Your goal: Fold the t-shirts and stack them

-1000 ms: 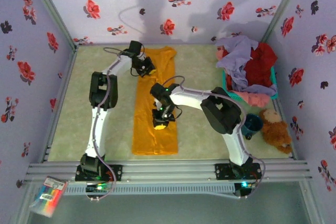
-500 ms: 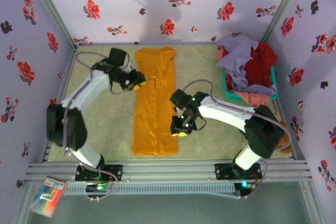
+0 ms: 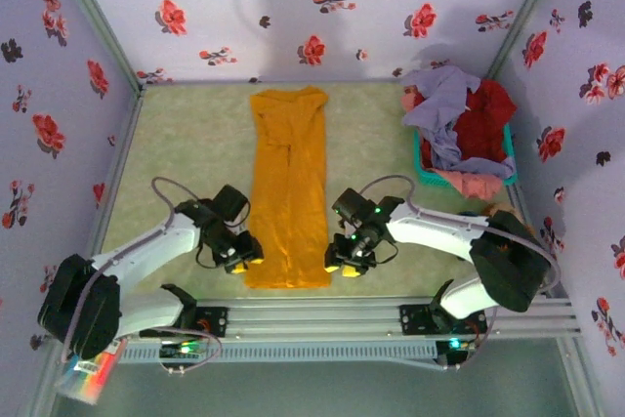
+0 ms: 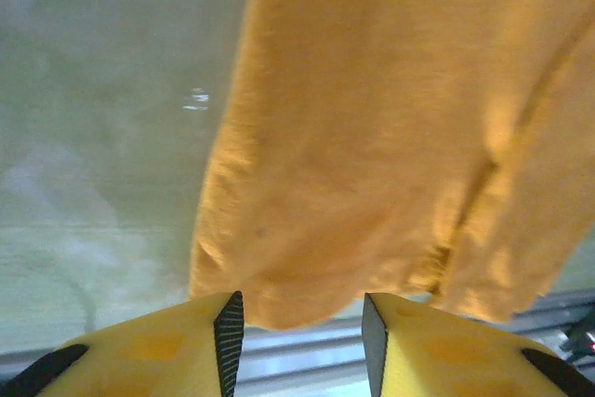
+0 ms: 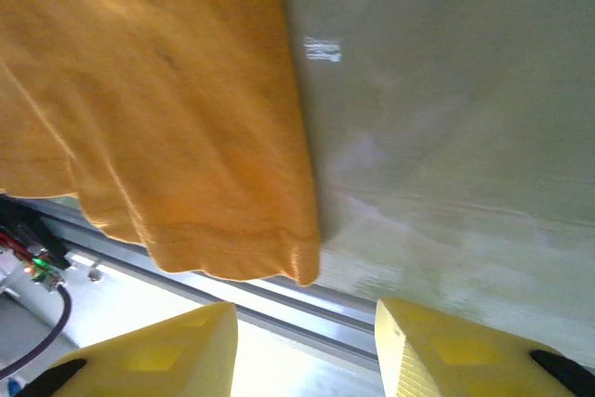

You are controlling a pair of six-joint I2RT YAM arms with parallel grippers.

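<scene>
The orange-yellow t-shirt (image 3: 288, 183) lies folded lengthwise into a long strip down the middle of the table. My left gripper (image 3: 239, 261) sits at its near left corner and my right gripper (image 3: 344, 266) at its near right corner. In the left wrist view the left gripper (image 4: 299, 313) is open, and the shirt's hem (image 4: 372, 137) reaches just to the gap between the tips. The right gripper (image 5: 305, 318) is open too, with the shirt's corner (image 5: 158, 109) just ahead of its fingers. Lavender (image 3: 444, 104), red (image 3: 488, 124) and pink (image 3: 469, 183) t-shirts are piled at the back right.
The teal basket (image 3: 422, 168) holds the piled shirts by the right wall. The metal rail (image 3: 312, 314) runs along the near table edge, right behind both grippers. A colourful packet (image 3: 88, 363) lies at the front left, off the table.
Both arms have swung back from the shirt's far and middle parts to its near hem corners. Both grippers have gone from shut to open.
</scene>
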